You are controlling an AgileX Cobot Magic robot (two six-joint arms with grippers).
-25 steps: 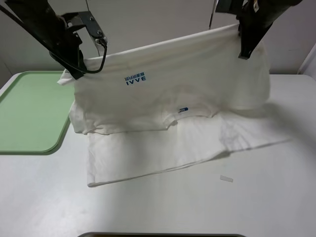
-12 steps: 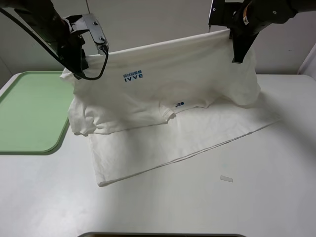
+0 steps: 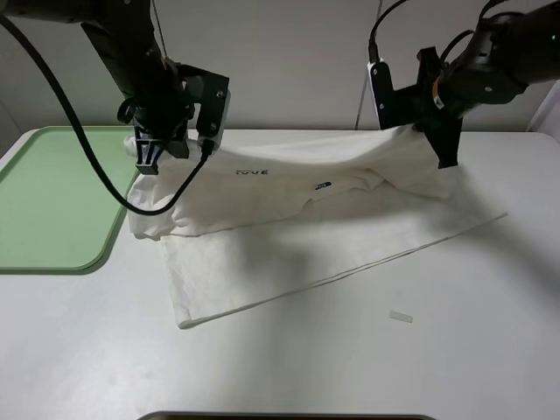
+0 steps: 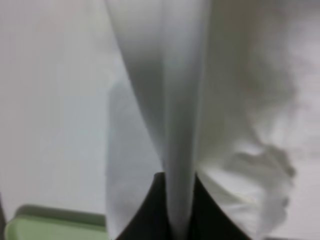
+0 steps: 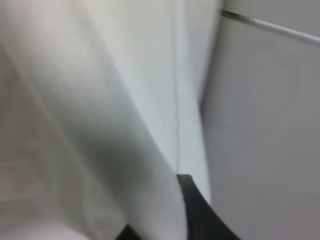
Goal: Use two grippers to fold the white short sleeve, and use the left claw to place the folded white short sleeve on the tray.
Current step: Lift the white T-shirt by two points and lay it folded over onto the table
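Observation:
The white short sleeve (image 3: 289, 210) lies partly folded across the table, its upper edge stretched between both grippers just above the surface. My left gripper (image 3: 147, 162) is shut on the shirt's left corner, close to the tray (image 3: 52, 197). My right gripper (image 3: 446, 156) is shut on the right corner. A small blue neck label and blue lettering show on the raised layer. In the left wrist view white cloth (image 4: 175, 125) is pinched between the black fingers (image 4: 155, 210), with a pale green tray corner (image 4: 45, 225) behind. The right wrist view shows cloth (image 5: 125, 100) beside a black finger (image 5: 200, 210).
A small white tape strip (image 3: 401, 317) lies on the white table near the front right. The pale green tray sits at the table's left edge. A black cable (image 3: 79, 140) loops down from the left arm. A dark edge shows at the bottom of the exterior view.
Both grippers have come down and moved away from the camera, lowering the held shirt edge from well above the table to near its surface. The raised layer now drapes flatter.

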